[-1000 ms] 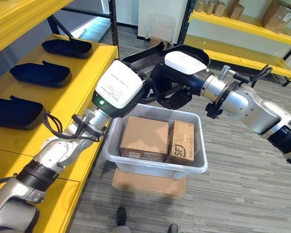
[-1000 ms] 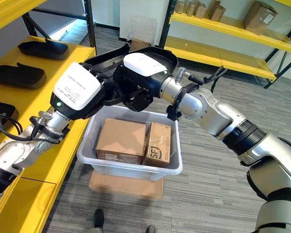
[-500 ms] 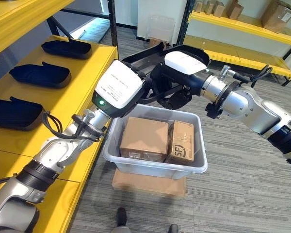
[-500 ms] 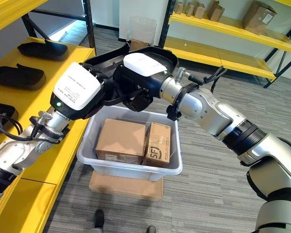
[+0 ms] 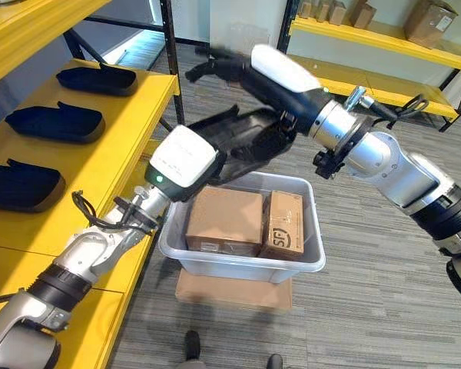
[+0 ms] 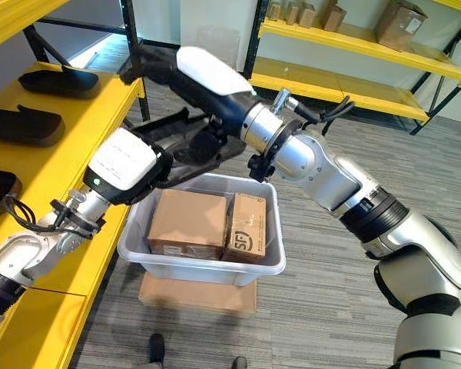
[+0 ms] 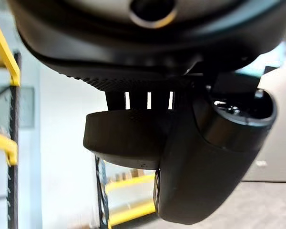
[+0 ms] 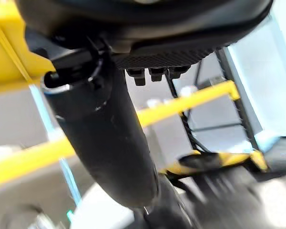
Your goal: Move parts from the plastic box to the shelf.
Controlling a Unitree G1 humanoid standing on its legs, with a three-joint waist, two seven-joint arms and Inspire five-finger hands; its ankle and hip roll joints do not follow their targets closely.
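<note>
Grey carpet floor (image 5: 384, 307), yellow racking all round. Left side: yellow shelf (image 5: 100, 146) carrying three black moulded parts in a row, far one (image 5: 96, 79), middle one (image 5: 52, 123), near one (image 5: 19, 186), well apart from each other. Left hand (image 5: 186, 157) sits just off the shelf's front edge, above the far-left corner of the plastic box; it grips one end of a black tray-shaped part (image 5: 250, 138), and the left wrist view shows the thumb (image 7: 200, 162) curled under the part's dark edge with the fingers behind it. Part is in the air over the box's back rim, tilted, not on the shelf. Clear plastic box (image 5: 242, 265) stands on a flat cardboard sheet (image 5: 230, 288) on the floor, holding a large cardboard carton (image 5: 224, 219) and a smaller carton (image 5: 284, 224) touching side by side. Right hand (image 5: 238, 68) is raised above the part, reaching toward the shelf upright, fingers stretched out and loose, apart from the part. Right background: another yellow rack (image 5: 369, 38) with cardboard boxes (image 5: 430, 19).
</note>
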